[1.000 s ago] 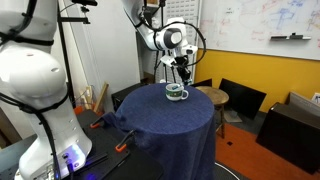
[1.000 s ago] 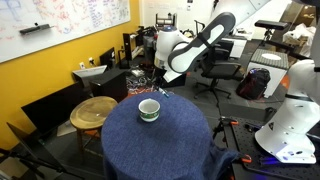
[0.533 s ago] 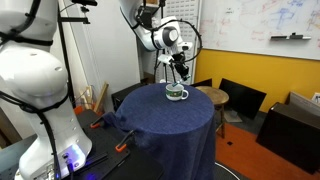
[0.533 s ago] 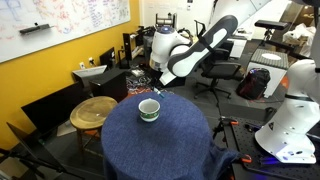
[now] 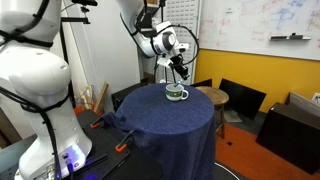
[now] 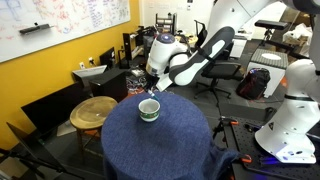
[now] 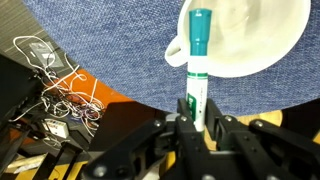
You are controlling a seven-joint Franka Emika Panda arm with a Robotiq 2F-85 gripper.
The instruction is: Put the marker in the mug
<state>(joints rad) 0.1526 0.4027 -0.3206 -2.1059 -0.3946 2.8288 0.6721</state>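
In the wrist view my gripper (image 7: 192, 118) is shut on the marker (image 7: 197, 55), a teal-green stick with a lighter lower part, which points out from the jaws over the white inside of the mug (image 7: 250, 35). In both exterior views the mug, white with a dark green band (image 5: 176, 94) (image 6: 149, 109), stands on the round blue-covered table (image 5: 170, 120) (image 6: 160, 140). The gripper (image 5: 180, 73) (image 6: 150, 90) hangs just above the mug. The marker shows as a small stick in the exterior views.
A round wooden stool (image 6: 93, 111) (image 5: 212, 96) stands beside the table. Black chairs (image 5: 240, 98), tangled cables on the floor (image 7: 55, 80) and my own white robot base (image 5: 40, 100) surround the table. The table edge lies close to the mug.
The arm has shifted the gripper with the marker a little sideways above the mug. The mug has not moved.
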